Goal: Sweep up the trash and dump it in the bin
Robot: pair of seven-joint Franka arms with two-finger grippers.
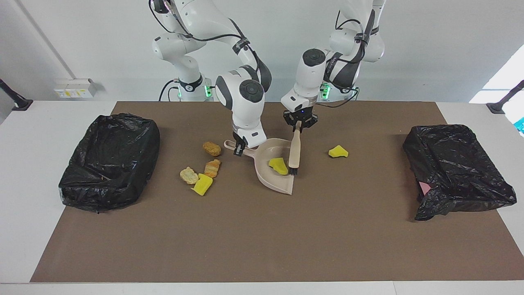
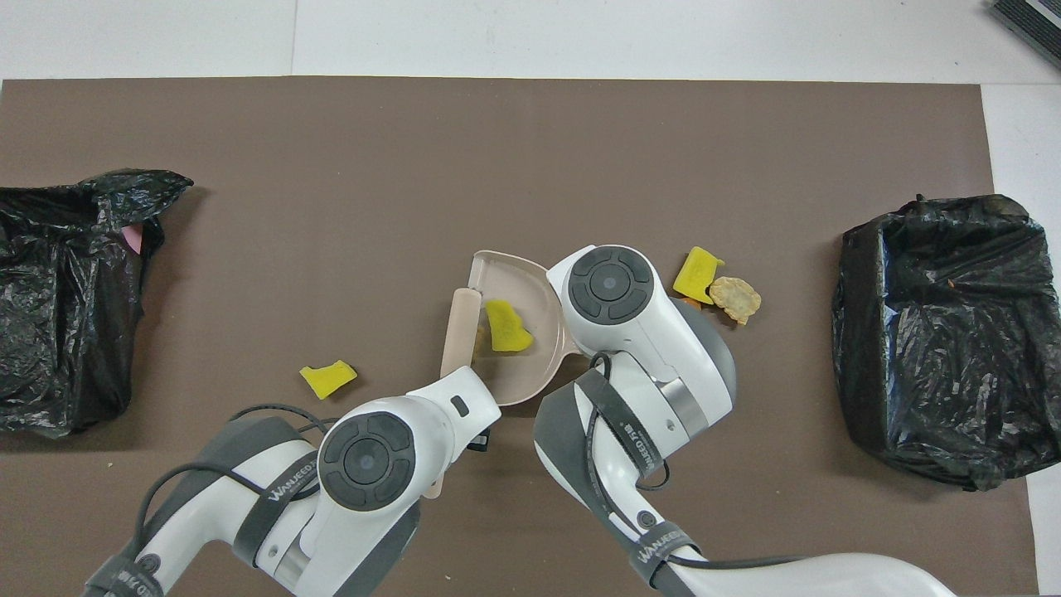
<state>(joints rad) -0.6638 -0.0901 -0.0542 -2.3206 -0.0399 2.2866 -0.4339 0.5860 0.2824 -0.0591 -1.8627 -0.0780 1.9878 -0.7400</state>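
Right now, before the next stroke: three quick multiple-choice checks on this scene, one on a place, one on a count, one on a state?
1. Where is the yellow wedge beside the brush bristles?
A. in the dustpan
B. in a bin
C. on the bare mat

2. How many black-bagged bins are on the table?
A. one
B. two
C. three

3. What is the left pincer doing?
A. hanging open over the mat
B. gripping the dustpan handle
C. shut on the brush handle

Answers:
1. A: the wedge lies inside the pan's tray, just past its open edge.
2. B: one stands at each end of the table.
3. C: the brush hangs from it, bristles down at the pan's mouth.
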